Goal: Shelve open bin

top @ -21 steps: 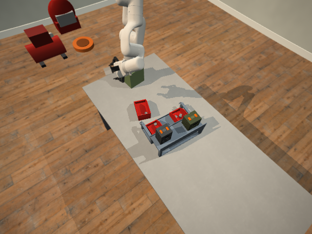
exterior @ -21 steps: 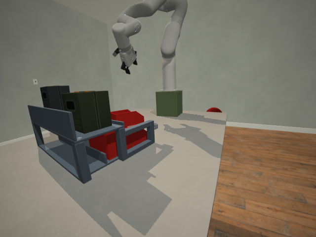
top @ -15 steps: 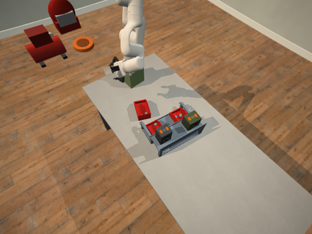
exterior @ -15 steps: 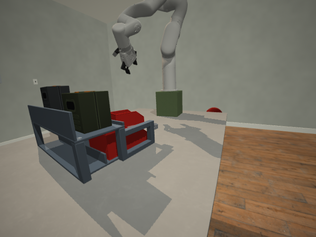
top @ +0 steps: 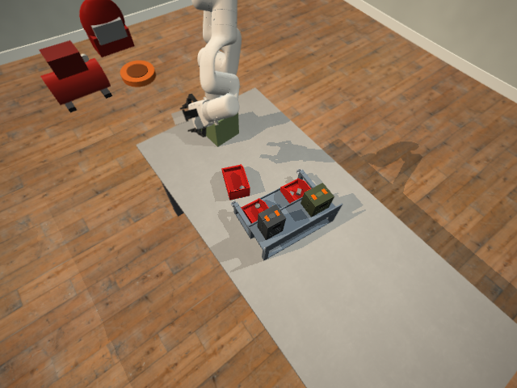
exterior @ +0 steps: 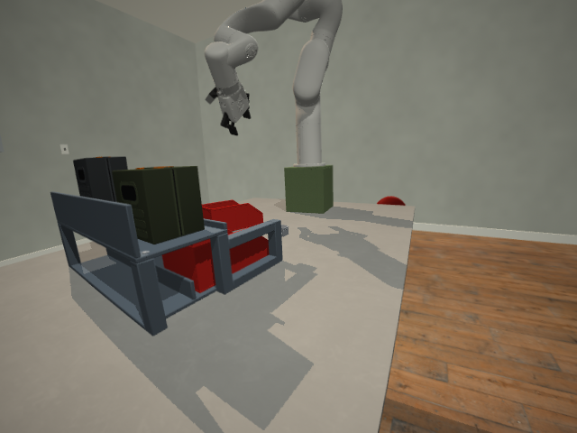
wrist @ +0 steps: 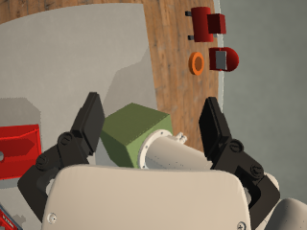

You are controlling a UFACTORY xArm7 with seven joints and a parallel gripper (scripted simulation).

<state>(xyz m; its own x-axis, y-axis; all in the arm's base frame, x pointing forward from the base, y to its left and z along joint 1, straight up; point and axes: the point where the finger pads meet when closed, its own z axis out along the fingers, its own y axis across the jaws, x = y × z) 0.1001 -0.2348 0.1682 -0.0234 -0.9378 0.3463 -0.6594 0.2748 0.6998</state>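
Red bin (top: 236,177) (wrist: 21,149) on the table (top: 355,284) (exterior: 344,345) (wrist: 72,48) — long axis running toward the shelf (top: 301,234) (exterior: 93,218).

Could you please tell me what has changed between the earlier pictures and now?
Nothing visibly changed. The fingers are open, and the loose bin is still on the table.
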